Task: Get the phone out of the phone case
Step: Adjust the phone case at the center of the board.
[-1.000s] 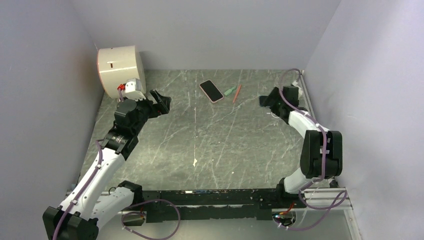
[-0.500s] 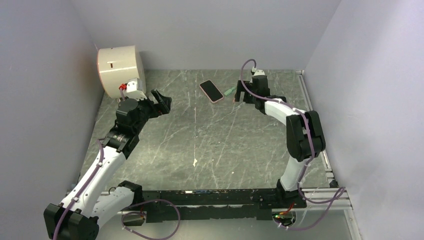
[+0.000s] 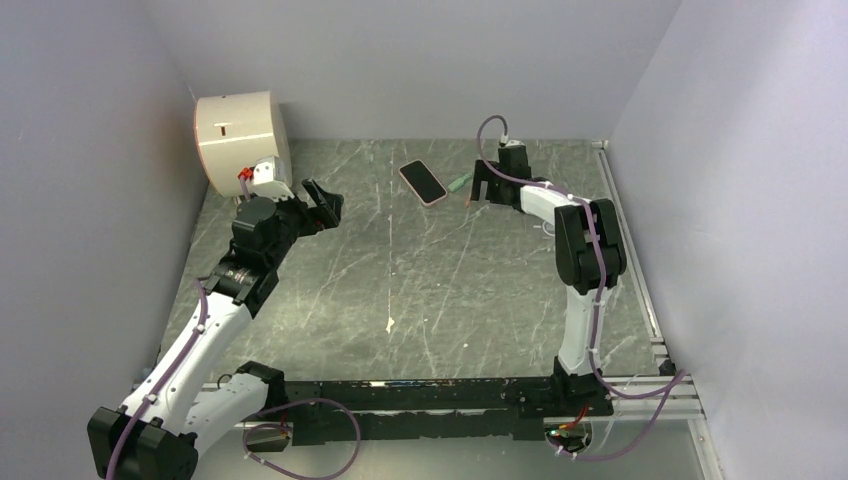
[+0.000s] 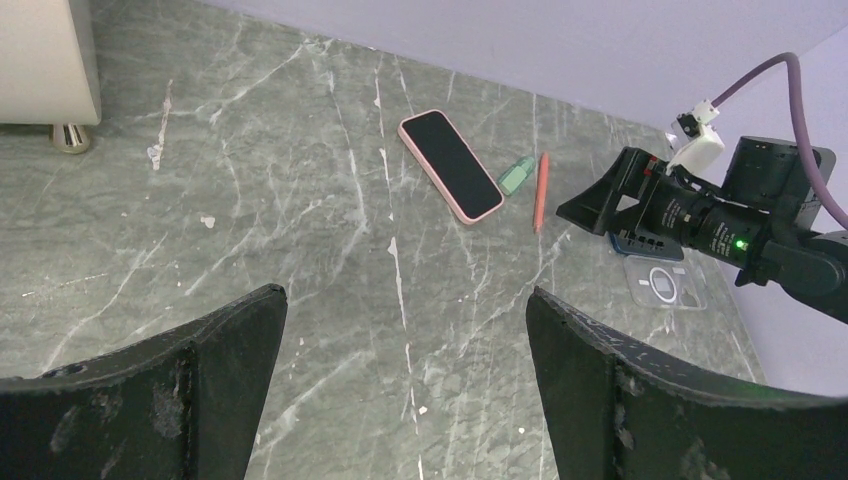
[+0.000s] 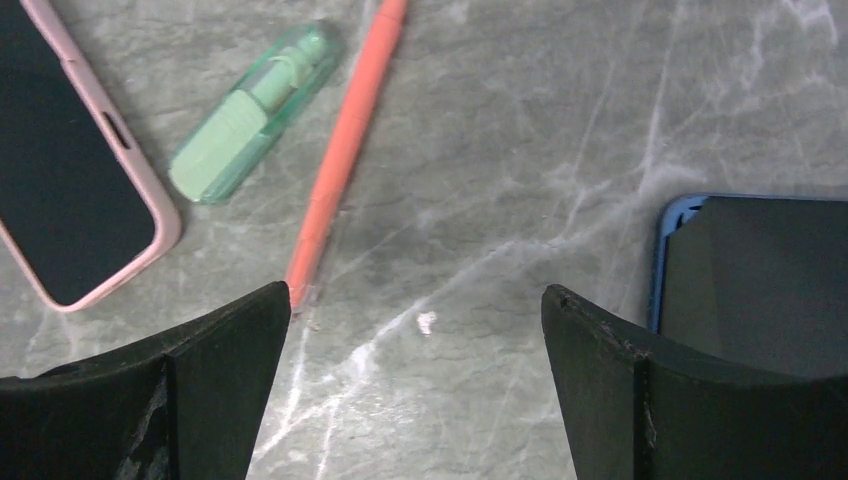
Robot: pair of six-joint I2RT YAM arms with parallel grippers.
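A phone with a dark screen lies face up in a pink case at the back middle of the table. My right gripper hovers open just right of it, low over bare table between an orange pen and a blue-edged phone, with nothing between its fingers. A clear case with a ring mark lies near that blue phone. Over the left side my left gripper is open and empty, well away from the pink-cased phone.
A green marker and the orange pen lie between the pink-cased phone and the right gripper. A white drum-shaped device stands in the back left corner. Walls close in the table on three sides.
The right arm has swung left from the table's right side to the spot beside the pens. The left arm has barely moved. Both grippers stayed open.
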